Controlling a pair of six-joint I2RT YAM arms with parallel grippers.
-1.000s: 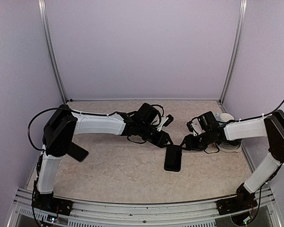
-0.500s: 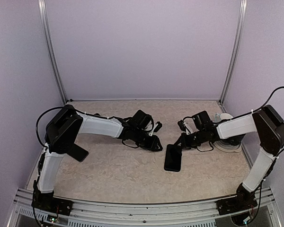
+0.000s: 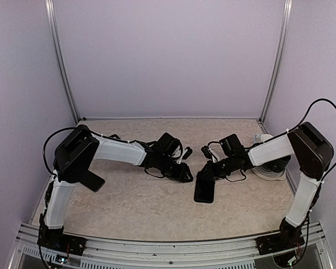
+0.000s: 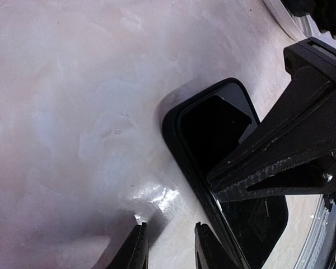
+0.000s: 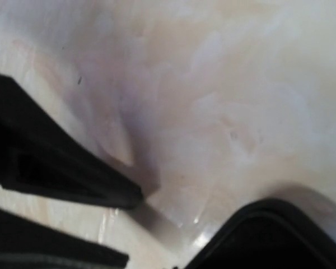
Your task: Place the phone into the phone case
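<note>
The black phone case (image 3: pixel 204 189) lies flat on the table mid-right. In the left wrist view its raised rim (image 4: pixel 173 143) surrounds the phone's dark screen (image 4: pixel 213 123). My right gripper (image 3: pixel 208 168) is shut, and its pointed black fingers (image 4: pixel 280 145) rest on the phone's screen near the far end. My left gripper (image 3: pixel 185 172) sits just left of the case, low over the table. It is open, with bare table between its fingertips (image 4: pixel 140 246). The right wrist view is blurred and shows one case corner (image 5: pixel 269 235).
A white round dish (image 3: pixel 271 169) stands at the right edge behind my right arm; its rim (image 4: pixel 285 14) shows in the left wrist view. A black block (image 3: pixel 92 180) lies near my left arm's upright link. Metal posts stand at the back corners.
My right gripper has shut and moved left onto the phone's far end. My left gripper has narrowed a little and drawn back left, away from the case.
</note>
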